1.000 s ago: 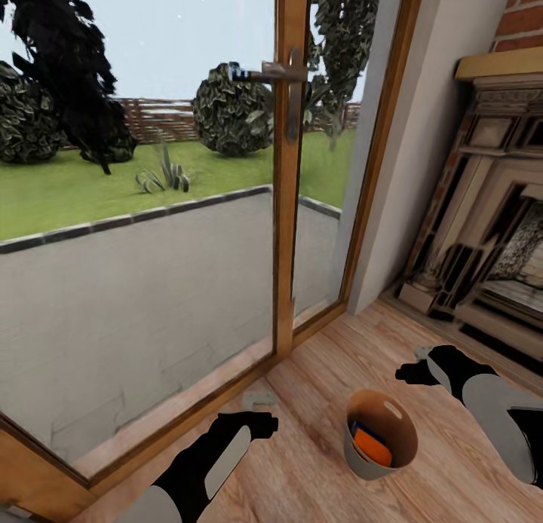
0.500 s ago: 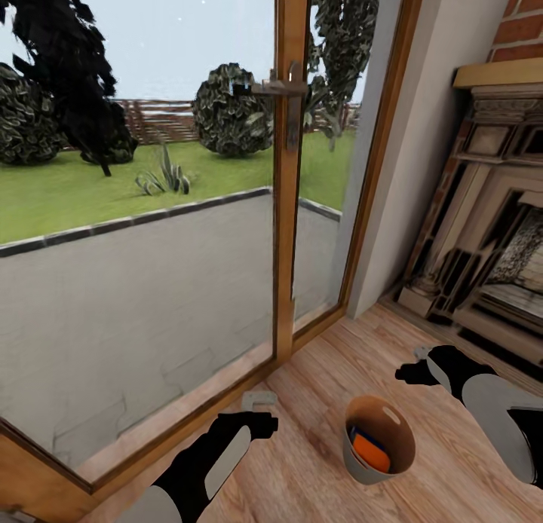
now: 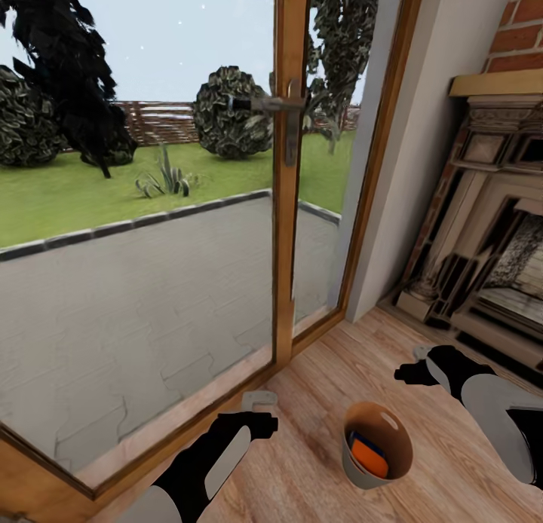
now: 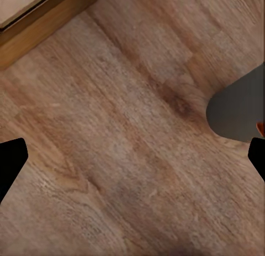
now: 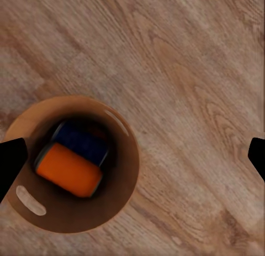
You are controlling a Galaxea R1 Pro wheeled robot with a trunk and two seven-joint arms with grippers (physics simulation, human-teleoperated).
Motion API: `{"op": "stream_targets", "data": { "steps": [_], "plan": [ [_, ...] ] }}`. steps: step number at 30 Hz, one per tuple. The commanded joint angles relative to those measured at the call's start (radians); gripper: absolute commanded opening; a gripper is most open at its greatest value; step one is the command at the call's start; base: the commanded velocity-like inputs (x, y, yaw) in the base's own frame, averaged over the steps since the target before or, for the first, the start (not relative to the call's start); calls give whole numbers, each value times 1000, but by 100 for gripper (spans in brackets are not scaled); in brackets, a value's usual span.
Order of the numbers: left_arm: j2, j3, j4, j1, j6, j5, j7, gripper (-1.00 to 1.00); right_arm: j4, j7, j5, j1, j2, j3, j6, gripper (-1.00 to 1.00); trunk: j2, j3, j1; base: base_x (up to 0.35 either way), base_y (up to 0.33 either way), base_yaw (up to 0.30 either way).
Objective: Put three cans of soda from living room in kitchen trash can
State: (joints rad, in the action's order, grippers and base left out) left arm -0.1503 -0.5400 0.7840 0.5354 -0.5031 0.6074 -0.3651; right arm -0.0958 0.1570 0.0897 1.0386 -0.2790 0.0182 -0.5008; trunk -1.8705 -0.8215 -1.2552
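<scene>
My head camera has shifted a little over the last second: the door handle [image 3: 275, 104] and the fireplace [image 3: 483, 229] sit lower in the picture, and the tash can [image 3: 376, 444] lies slightly lower and to the left, while both arms hold the same places. The bin stands on the plank floor [image 3: 317, 402] between my arms, nearer the right one, well clear of the glass door [image 3: 151, 229]. Inside it I see an orange soda can [image 5: 69, 169] lying on its side against a dark blue soda can [image 5: 83, 141]; the blue one is partly covered, and I cannot make out a third. From the left wrist, the bin's grey wall [image 4: 240, 109] is cut off by the frame edge. The left gripper [image 3: 259, 400] hovers over bare floor near the door's wooden frame [image 3: 290, 169], its fingers spread wide and holding nothing. The right gripper [image 3: 417, 362] hangs above the floor toward the fireplace, its dark fingertips [image 5: 11, 162] also wide apart and empty. The fireplace is cropped at the right edge under a red brick wall [image 3: 516, 25].
</scene>
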Motion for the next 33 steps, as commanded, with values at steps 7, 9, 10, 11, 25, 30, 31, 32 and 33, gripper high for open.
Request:
{"op": "stream_targets", "data": {
  "steps": [7,9,10,11,25,30,31,32,33],
  "plan": [
    [0,0,0,0,6,0,0,100,1,0,-1,0,1,0,-1,100,49,30,27,0,0,-90],
    [0,0,0,0,10,0,0,100,1,0,-1,0,0,0,-1,100,63,39,35,0,0,-109],
    [0,0,0,0,11,0,0,100,1,0,-1,0,0,0,-1,100,70,43,38,0,0,-111],
    [0,0,0,0,12,0,0,100,1,0,-1,0,0,0,-1,100,77,48,42,0,0,-112],
    [-1,0,-3,0,14,1,0,100,1,-1,-1,0,1,0,-1,100,175,111,96,0,0,-114],
    [-1,0,-14,0,14,1,1,100,1,-1,-1,0,0,0,-1,100,210,134,115,0,0,-114],
    [-2,0,-16,0,14,1,1,100,1,-1,-1,0,0,0,-1,100,217,138,119,0,0,-112],
    [-2,0,-16,0,14,1,1,100,1,-1,-1,0,0,0,-1,100,224,143,123,0,0,-112],
    [-2,0,-17,0,14,1,1,100,1,-1,-1,0,0,0,-1,100,231,147,127,0,0,-110]
  ]
}}
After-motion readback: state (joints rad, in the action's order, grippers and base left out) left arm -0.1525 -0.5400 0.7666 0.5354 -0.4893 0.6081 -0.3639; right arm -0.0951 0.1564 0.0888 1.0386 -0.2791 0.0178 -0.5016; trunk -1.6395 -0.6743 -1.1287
